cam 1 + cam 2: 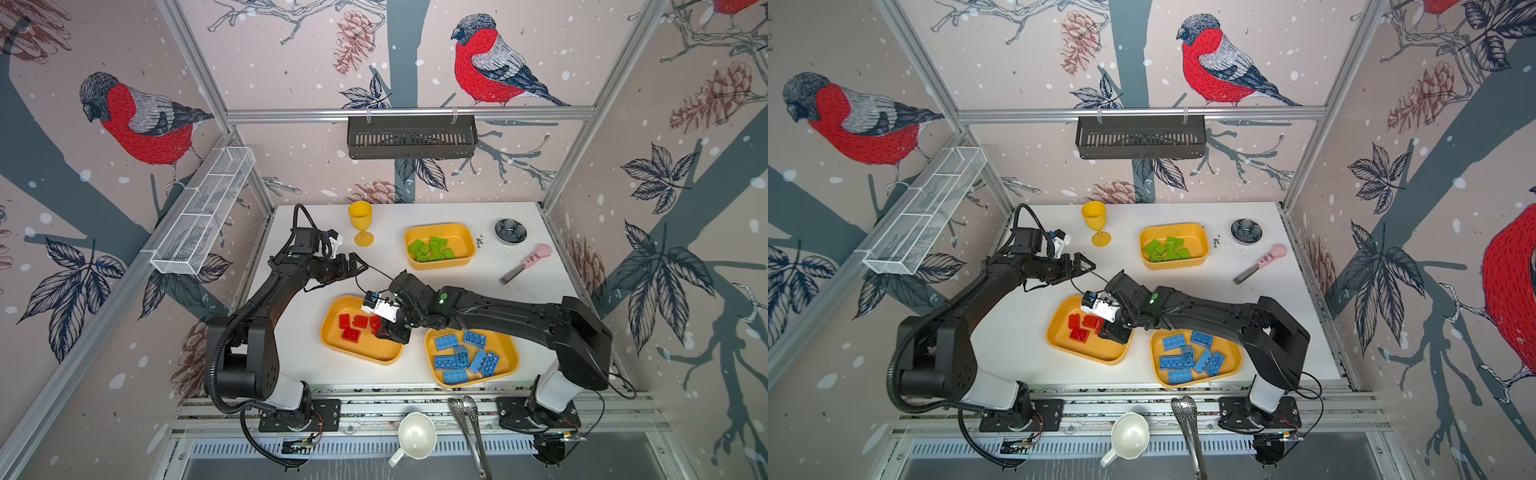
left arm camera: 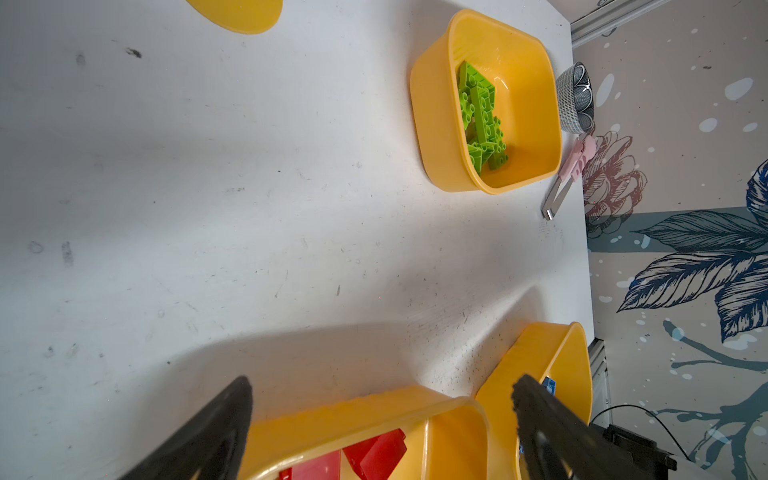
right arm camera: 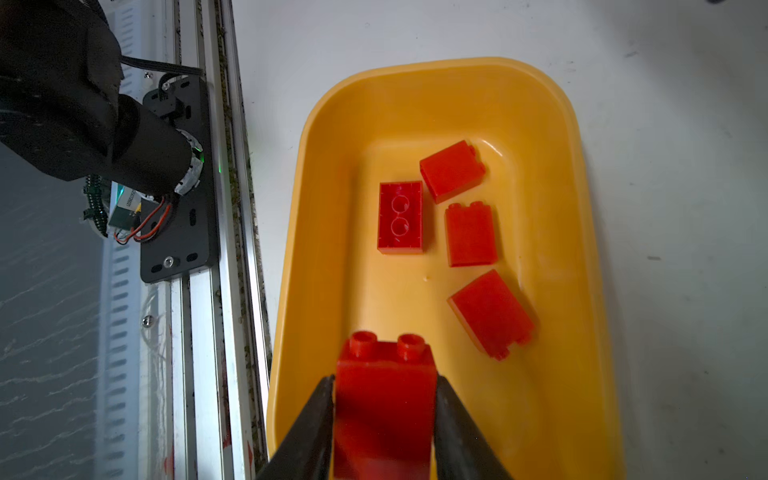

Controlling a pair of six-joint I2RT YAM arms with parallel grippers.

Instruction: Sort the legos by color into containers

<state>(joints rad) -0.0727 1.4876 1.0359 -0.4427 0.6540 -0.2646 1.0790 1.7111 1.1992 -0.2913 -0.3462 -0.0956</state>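
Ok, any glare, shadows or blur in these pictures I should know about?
Left wrist view: broad soft shadows cross the table, and the jaws are out of focus. Right wrist view: small glare patch on the tray; the red brick between the jaws is partly shaded. Both top views: wide-angle stretch toward the edges.

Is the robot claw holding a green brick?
No, the brick between the fingers of the right gripper is red.
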